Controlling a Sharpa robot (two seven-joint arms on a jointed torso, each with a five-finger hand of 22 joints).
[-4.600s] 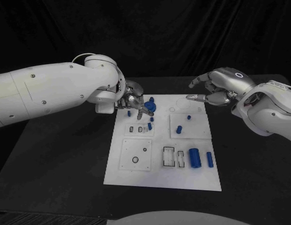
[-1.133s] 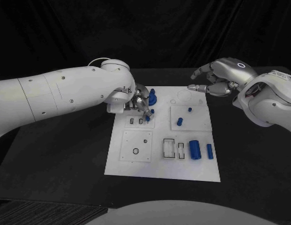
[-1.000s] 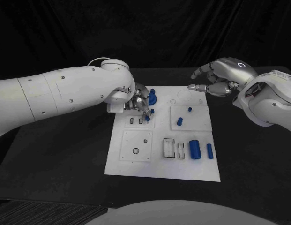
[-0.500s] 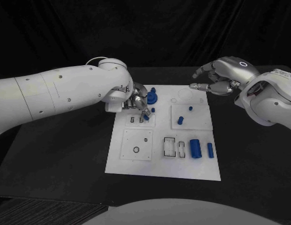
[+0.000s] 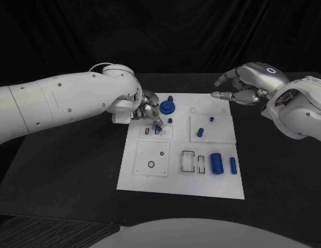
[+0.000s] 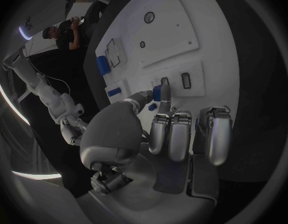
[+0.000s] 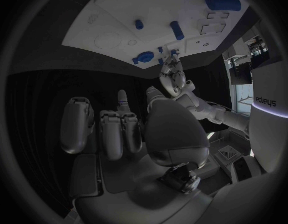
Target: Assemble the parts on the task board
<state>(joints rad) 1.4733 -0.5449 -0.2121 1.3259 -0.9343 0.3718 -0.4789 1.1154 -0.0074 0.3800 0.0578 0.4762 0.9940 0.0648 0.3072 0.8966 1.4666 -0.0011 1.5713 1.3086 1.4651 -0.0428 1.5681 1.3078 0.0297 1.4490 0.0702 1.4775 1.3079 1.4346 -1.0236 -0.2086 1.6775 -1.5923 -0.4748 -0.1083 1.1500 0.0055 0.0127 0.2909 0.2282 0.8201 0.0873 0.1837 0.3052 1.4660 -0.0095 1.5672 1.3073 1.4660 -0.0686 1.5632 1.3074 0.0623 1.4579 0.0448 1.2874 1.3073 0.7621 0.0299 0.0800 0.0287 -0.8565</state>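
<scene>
White task board lies mid-desk, long axis running from the near edge to the far edge. Head view: left robot hand over the board's far-left corner, pinching a small blue peg just above the two small slots; the slots lie directly under the fingertips, so left is clearly the nearer hand. Blue round part just beside it. Right robot hand hovers off the far-right corner, fingers curled, holding nothing. Blue cylinders sit near the board's right edge.

Left wrist view: peg between the fingertips, roughly upright, pointing down at the slots.

Right wrist view: fingers curled, empty; board well ahead.
</scene>
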